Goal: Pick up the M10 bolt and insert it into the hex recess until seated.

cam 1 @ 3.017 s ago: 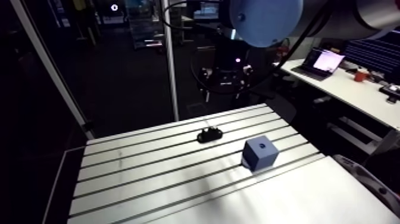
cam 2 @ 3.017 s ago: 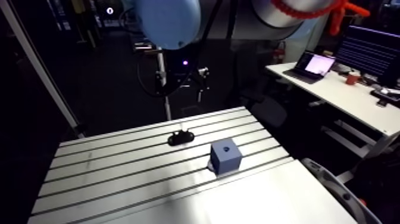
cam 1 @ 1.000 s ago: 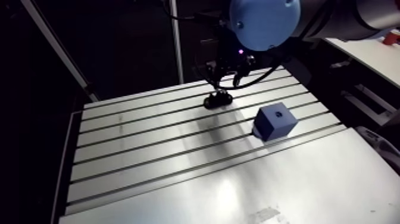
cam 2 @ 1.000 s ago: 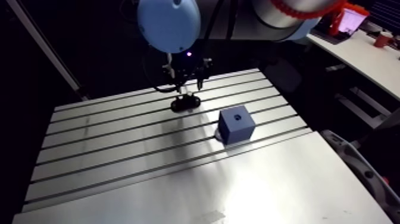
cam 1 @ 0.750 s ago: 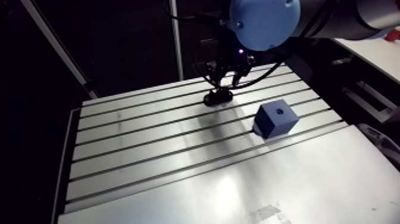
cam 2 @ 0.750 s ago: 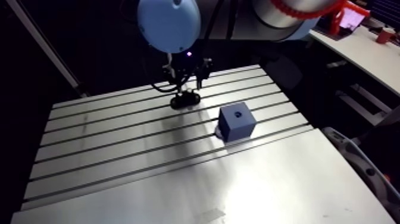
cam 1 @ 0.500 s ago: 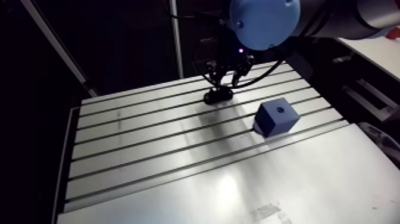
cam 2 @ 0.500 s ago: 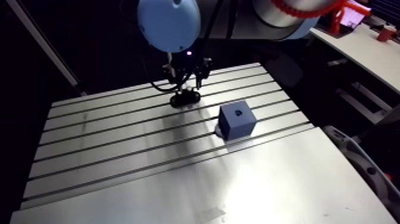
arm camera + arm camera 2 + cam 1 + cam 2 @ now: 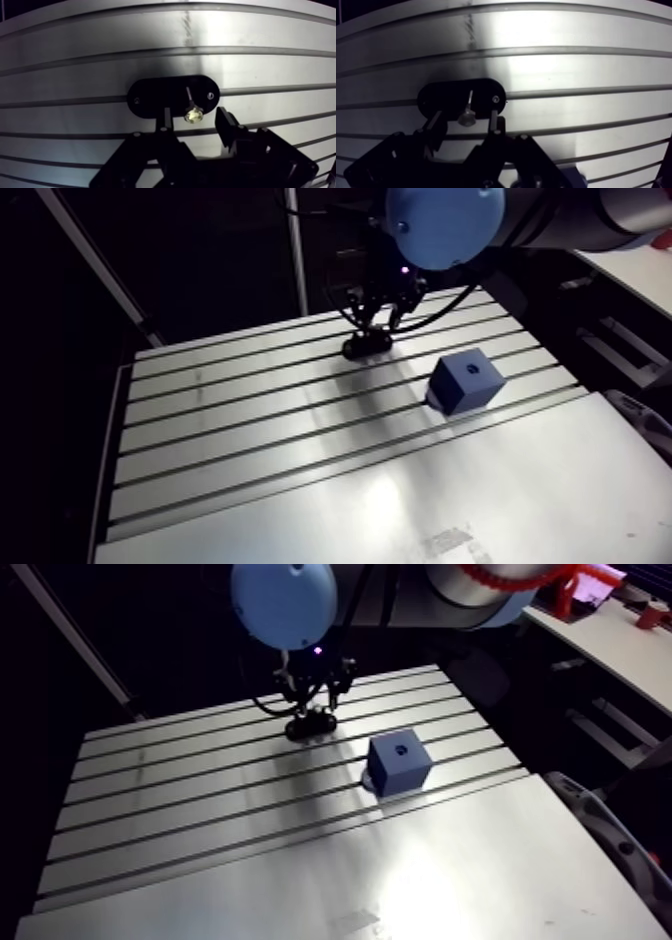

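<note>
In the wrist view the M10 bolt (image 9: 192, 115) stands upright in a black oval holder (image 9: 150, 97), its bright head toward the camera. My gripper (image 9: 194, 124) is open, with one finger on each side of the bolt head and a gap on both sides. In the arm view the gripper (image 9: 372, 323) hangs low over the holder (image 9: 366, 345) near the table's far edge. A blue cube (image 9: 468, 380) with a small dark recess (image 9: 470, 369) in its top face sits to the right, well apart from the gripper.
The slotted aluminium table (image 9: 250, 438) runs in long grooves from left to right; a smooth plate (image 9: 420, 508) covers its near part. The far edge of the table lies just behind the holder.
The gripper has come down from well above the table's far edge to just over the holder, now straddling the bolt head. The arm camera has shifted too. Cube and holder have stayed put.
</note>
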Tool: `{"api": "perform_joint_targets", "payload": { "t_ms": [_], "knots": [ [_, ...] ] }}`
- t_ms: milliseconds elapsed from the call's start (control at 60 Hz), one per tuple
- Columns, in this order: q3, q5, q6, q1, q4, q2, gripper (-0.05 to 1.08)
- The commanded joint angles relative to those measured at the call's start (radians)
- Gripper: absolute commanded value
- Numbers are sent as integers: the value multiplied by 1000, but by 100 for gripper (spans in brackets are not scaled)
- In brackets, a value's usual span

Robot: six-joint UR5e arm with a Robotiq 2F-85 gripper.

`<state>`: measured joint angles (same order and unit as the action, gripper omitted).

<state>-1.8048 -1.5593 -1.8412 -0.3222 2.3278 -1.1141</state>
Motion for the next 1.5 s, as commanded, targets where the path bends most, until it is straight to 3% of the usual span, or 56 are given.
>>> {"api": "perform_joint_targets", "payload": {
  "t_ms": [17, 1500],
  "knots": [
    [7, 0, 0, 0, 8, 7, 47],
    [12, 3, 0, 2, 6, 7, 63]
  ]
}}
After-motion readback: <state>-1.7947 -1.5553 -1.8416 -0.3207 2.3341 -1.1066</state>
